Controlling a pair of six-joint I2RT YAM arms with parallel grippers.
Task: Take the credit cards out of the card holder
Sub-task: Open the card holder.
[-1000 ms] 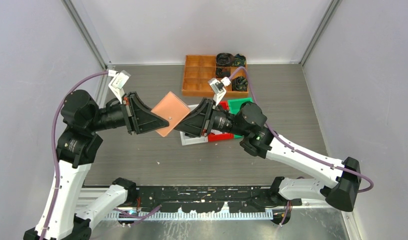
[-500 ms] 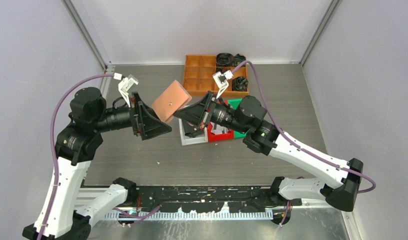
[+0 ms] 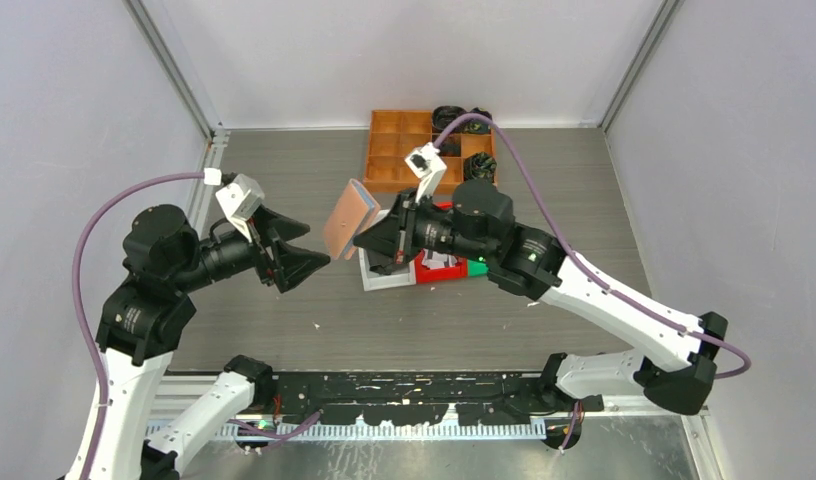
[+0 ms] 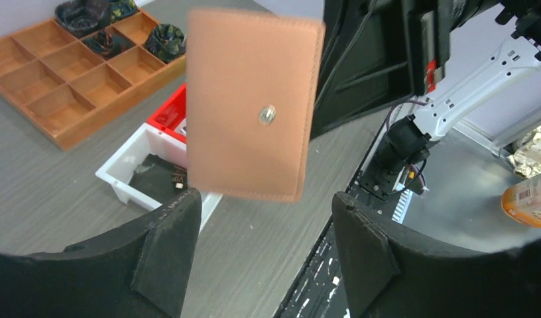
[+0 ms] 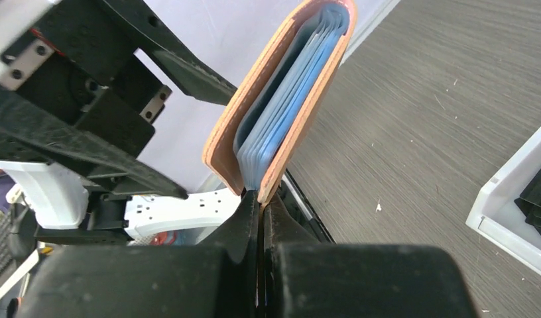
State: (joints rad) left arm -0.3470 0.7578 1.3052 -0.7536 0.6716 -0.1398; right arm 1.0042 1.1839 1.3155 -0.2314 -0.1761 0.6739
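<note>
Table: grey, wood-grained, carrying all below; orange compartment tray at the far edge, dark bundled items in its right-hand cells; white bin and red bin side by side under the right arm; dark flat pieces lie in the white bin, too unclear to call cards

Card holder: salmon-pink, folded nearly flat, held upright in the air between the two arms and above the table just left of the white bin; metal snap stud on the cover that faces the left wrist camera; pale blue pockets stacked between the covers

Right gripper: jaws pressed together on one edge of the card holder, pinching only one cover

Left gripper: jaws spread wide, near the holder but apart from it

Credit cards: none can be made out in the pockets or in either gripper

Progress, as judged: holder lifted and presented; opening it and drawing out the cards appear left to do
</note>
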